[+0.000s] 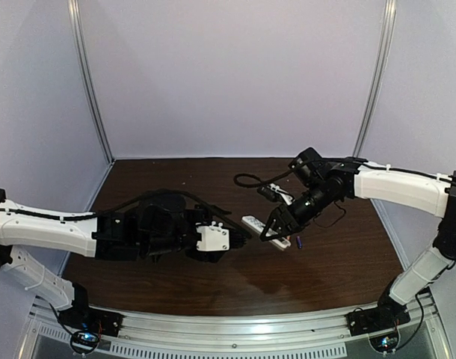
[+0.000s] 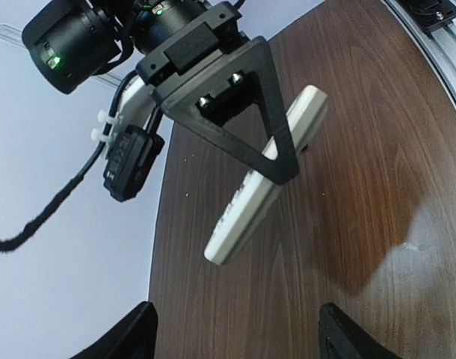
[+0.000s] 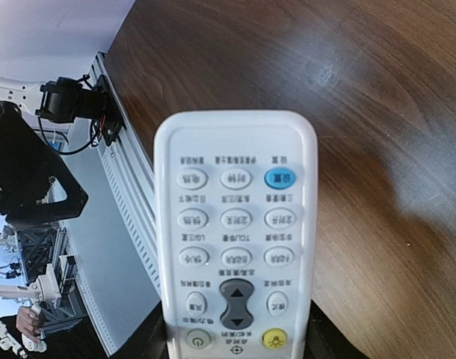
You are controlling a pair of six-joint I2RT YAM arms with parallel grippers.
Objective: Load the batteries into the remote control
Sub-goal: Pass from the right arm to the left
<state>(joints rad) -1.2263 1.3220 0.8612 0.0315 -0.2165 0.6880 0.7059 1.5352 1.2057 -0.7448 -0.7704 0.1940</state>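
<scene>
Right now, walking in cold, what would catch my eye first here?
A white remote control, buttons facing the right wrist camera, is held over the dark wooden table by the right gripper. The left gripper faces it from close by, jaws open and empty.

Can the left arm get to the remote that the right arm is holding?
Probably yes: the remote control juts from the right gripper above the table, with nothing between it and the open left gripper.
</scene>
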